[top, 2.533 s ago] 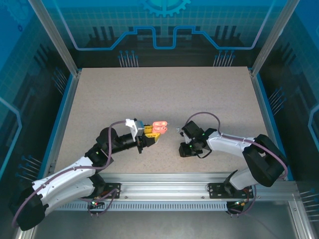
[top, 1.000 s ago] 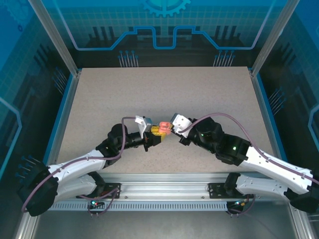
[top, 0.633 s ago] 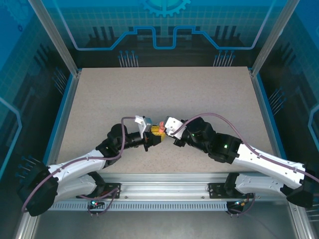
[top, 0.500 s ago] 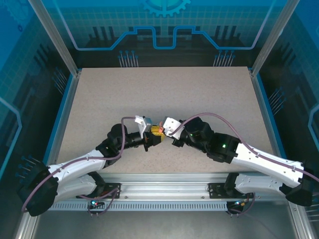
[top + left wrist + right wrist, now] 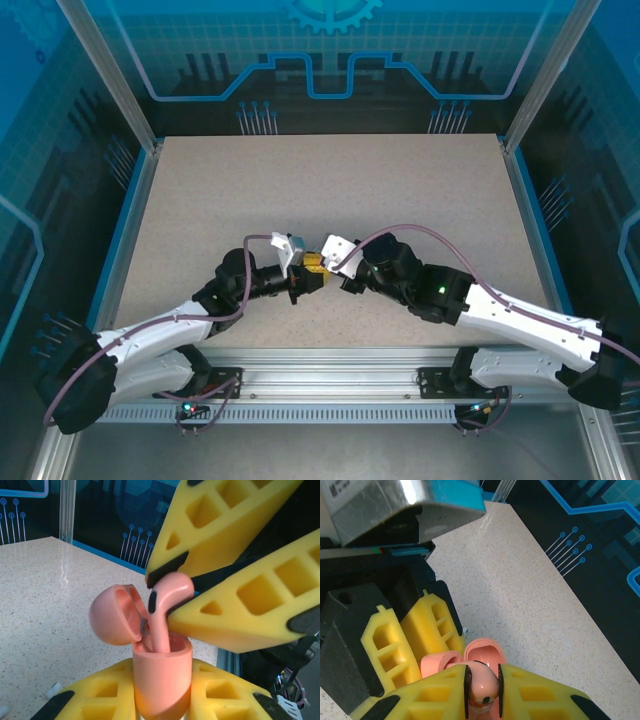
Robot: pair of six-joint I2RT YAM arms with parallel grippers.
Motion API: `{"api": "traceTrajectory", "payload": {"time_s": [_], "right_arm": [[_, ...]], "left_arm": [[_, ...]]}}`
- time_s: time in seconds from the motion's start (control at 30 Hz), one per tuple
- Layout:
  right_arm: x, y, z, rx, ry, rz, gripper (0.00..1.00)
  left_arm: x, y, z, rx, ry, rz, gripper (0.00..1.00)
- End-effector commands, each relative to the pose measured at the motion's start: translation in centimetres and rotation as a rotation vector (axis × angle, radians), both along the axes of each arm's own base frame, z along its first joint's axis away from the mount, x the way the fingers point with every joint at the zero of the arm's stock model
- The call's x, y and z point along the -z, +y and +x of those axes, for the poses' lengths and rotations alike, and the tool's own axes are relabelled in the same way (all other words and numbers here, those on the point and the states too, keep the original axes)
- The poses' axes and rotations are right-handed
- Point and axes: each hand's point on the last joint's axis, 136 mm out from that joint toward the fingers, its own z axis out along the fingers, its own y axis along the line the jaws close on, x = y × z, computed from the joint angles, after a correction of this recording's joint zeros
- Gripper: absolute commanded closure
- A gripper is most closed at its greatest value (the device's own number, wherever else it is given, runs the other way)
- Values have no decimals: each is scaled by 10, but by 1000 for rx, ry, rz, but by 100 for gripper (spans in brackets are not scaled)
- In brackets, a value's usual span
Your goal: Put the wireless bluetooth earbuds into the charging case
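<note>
One salmon-pink earbud (image 5: 166,600) is under handling near the middle of the speckled table (image 5: 400,190), raised above its surface between the two grippers. The earbud is glossy plastic of a single colour, with a rounded bulbous head, a dark oval patch on the side of that head, and a smooth stem that runs down without taper. It stands nearly upright, leaning slightly. The right gripper (image 5: 483,680) is closed narrowly on the head, its yellow fingers pressing on either side, with the black pad edges touching the plastic. The stem enters the mouth of a charging case (image 5: 162,672) of the same pink, and its lower end sits below the rim. How deep the stem reaches cannot be confirmed, since the rim hides its tip. The case is a rounded cylinder standing upright, and its domed lid (image 5: 112,615) is hinged back to the left and fully open, showing a hollow interior. The left gripper (image 5: 161,700) is clamped on the lower body of the case, with one yellow finger on each side. In the top external view the two grippers meet tip to tip, and the right wrist camera housing partly covers the contact point.
</note>
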Motion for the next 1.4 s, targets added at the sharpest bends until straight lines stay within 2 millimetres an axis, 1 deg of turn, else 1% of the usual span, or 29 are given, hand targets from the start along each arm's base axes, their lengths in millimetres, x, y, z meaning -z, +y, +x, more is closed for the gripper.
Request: {"api": "traceTrajectory", "payload": {"time_s": [0.0, 0.27, 0.47, 0.77, 0.9, 1.1, 1.27, 1.37], "right_arm": [[-11, 6, -6, -24, -15, 5, 79], [-4, 8, -17, -71, 45, -3, 77], [0, 6, -17, -65, 58, -13, 75], [-10, 5, -15, -65, 69, 29, 67], [-21, 3, -15, -61, 78, 70, 63], [-51, 0, -18, -73, 104, 170, 54], [-79, -19, -14, -15, 138, 262, 46], [-89, -32, -11, 22, 166, 303, 42]], "left_arm": [[-25, -4, -4, 26, -57, -49, 97], [-24, -3, -4, 23, -59, -46, 96], [-23, -3, -4, 23, -56, -44, 96], [-24, -2, -4, 23, -59, -51, 96], [-25, -2, -5, 24, -61, -57, 96], [-26, -2, -6, 24, -63, -65, 97], [-29, -1, -7, 26, -70, -88, 96], [-30, -1, -7, 27, -71, -93, 96]]}}
